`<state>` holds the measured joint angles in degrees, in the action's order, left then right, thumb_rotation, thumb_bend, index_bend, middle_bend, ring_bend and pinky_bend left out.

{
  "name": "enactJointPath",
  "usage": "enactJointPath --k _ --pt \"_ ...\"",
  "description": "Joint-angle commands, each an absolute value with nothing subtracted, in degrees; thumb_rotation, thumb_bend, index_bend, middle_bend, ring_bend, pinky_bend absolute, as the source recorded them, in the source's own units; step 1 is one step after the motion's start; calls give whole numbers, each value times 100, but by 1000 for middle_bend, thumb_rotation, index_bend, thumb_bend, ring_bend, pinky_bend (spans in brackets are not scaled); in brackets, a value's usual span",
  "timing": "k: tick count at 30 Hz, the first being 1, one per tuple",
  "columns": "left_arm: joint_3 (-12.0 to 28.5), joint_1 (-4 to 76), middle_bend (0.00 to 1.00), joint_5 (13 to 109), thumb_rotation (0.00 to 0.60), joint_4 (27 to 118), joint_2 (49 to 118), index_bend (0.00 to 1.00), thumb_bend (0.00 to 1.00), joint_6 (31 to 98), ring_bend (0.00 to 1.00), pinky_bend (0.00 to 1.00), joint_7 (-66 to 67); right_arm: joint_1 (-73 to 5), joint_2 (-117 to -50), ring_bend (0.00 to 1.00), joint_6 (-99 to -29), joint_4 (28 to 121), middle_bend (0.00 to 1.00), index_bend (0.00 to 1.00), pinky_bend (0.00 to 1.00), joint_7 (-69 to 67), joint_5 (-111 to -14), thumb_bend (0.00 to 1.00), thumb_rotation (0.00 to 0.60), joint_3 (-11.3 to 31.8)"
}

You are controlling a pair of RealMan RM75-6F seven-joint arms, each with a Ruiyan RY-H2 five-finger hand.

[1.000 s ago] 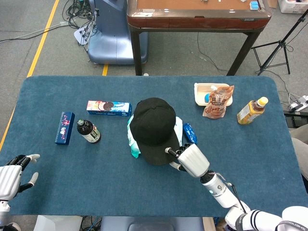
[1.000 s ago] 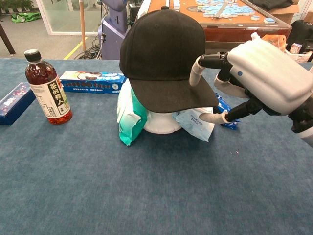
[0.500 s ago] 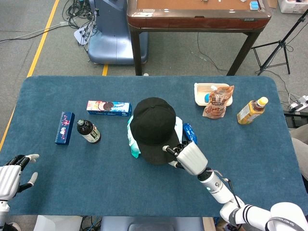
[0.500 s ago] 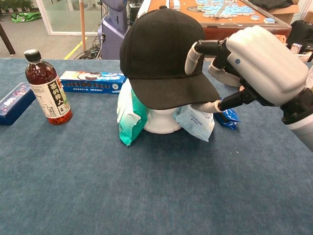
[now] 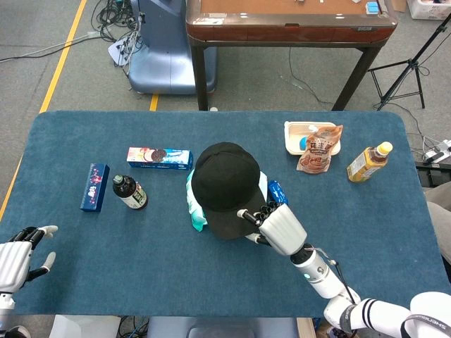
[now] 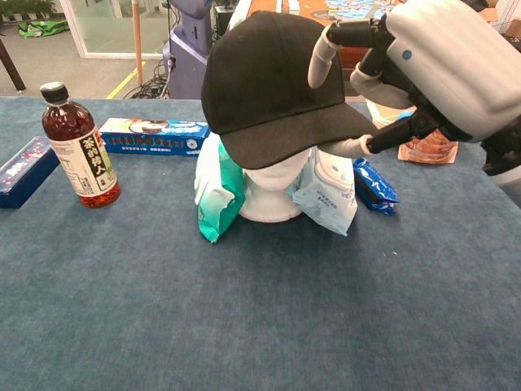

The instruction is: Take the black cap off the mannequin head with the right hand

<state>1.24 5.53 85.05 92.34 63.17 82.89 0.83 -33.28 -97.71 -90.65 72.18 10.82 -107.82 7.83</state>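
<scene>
Nearest, the left hand hovers above the table's near-left corner, smooth white shells with dark joints, fingers apart and holding nothing. The table wears a napped blue felt. The right hand, glossy white casing with black linkages, pinches the brim of the black cap: one finger lies on top of the brim, the thumb beneath it. The cap, matte woven fabric with a curved bill, sits tilted on the white mannequin head, bill raised enough to show the smooth face below. Crinkled plastic packets, a teal one and a pale blue one, lean against the head's base. Left stands a dark drink bottle with a white label in Chinese characters. Behind it lies a long cardboard cookie box; its print is too small to read.
</scene>
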Motion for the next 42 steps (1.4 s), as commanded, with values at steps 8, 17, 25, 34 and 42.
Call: enactJointPath --k 8,17,25,34,42 --pt "130 555 384 8489 600 9235 6315 279 339 8274 246 359 85 -3487 -9485 929 -8633 7944 1000 481 962 1580 -10615 254 600 897" --pt "130 552 384 8489 600 9236 6316 279 338 8274 246 359 84 -3528 -9355 931 -8423 8306 1000 481 963 1890 -10489 341 600 950" --pt "137 561 384 8462 600 9243 6319 279 338 8245 246 359 105 -3523 -9331 945 -8433 8310 1000 518 976 1825 -10423 402 600 967" --pt "137 561 384 8453 600 9254 6316 279 338 8237 246 359 112 -3533 -9307 965 -8705 8199 1000 688 998 1825 -10594 419 600 1037" --pt "135 559 384 8454 600 9259 6316 279 339 8236 246 359 114 -3606 -9226 973 -9004 8007 1000 728 1000 2161 -10873 424 600 1220"
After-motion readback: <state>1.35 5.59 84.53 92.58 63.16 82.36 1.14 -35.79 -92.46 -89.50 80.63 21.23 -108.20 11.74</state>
